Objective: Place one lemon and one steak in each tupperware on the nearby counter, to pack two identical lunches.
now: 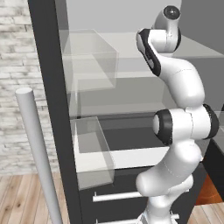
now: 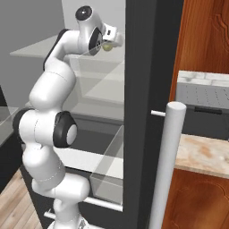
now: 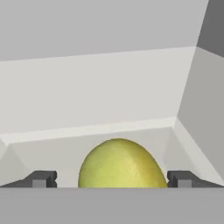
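Base views flank arm point(image 1: 179, 127), sharing open fridge point(image 1: 94, 87), hand view close on lemon point(image 3: 120, 164)

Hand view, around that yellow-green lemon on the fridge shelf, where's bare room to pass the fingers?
The round yellow-green lemon sits between the open gripper's dark fingertips, close to the right one, with bare pale grey shelf on both flanks and behind. It tightens at right, where the side wall closes in.

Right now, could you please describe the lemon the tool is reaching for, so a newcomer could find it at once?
Look inside the open fridge, on its pale upper shelf near the back wall. The lemon sits there between the open tool fingertips, a yellow-green ball, the one coloured thing against grey walls.
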{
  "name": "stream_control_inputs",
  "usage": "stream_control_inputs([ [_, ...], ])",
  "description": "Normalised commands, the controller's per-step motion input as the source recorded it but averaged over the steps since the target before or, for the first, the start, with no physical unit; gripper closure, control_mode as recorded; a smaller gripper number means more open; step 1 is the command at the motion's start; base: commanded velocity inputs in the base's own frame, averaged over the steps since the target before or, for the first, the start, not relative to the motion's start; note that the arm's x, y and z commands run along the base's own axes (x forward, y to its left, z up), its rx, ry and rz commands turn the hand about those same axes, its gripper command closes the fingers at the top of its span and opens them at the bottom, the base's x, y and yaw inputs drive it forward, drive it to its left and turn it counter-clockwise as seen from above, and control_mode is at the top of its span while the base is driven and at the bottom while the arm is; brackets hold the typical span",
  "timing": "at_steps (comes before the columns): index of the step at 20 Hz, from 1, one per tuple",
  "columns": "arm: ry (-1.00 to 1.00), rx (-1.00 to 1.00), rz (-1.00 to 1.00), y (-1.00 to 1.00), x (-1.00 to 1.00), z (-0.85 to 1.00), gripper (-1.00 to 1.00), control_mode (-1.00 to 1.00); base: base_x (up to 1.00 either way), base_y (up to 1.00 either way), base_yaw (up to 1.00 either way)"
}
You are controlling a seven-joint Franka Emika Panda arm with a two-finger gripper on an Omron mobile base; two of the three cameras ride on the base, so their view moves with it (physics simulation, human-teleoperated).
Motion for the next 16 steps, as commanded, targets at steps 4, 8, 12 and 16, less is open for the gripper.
stream_control_inputs([
  [4, 0.00, 0.00, 0.00, -0.14, 0.34, -0.03, -1.00, -1.00, 0.00, 0.00, 0.00],
  [8, 0.01, 0.00, 0.00, -0.04, 0.00, -0.19, -1.00, -1.00, 0.00, 0.00, 0.00],
  [12, 0.02, 0.00, 0.00, 0.00, 0.00, -0.31, -1.00, -1.00, 0.00, 0.00, 0.00],
  [16, 0.02, 0.00, 0.00, 0.00, 0.06, -0.31, -1.00, -1.00, 0.00, 0.00, 0.00],
])
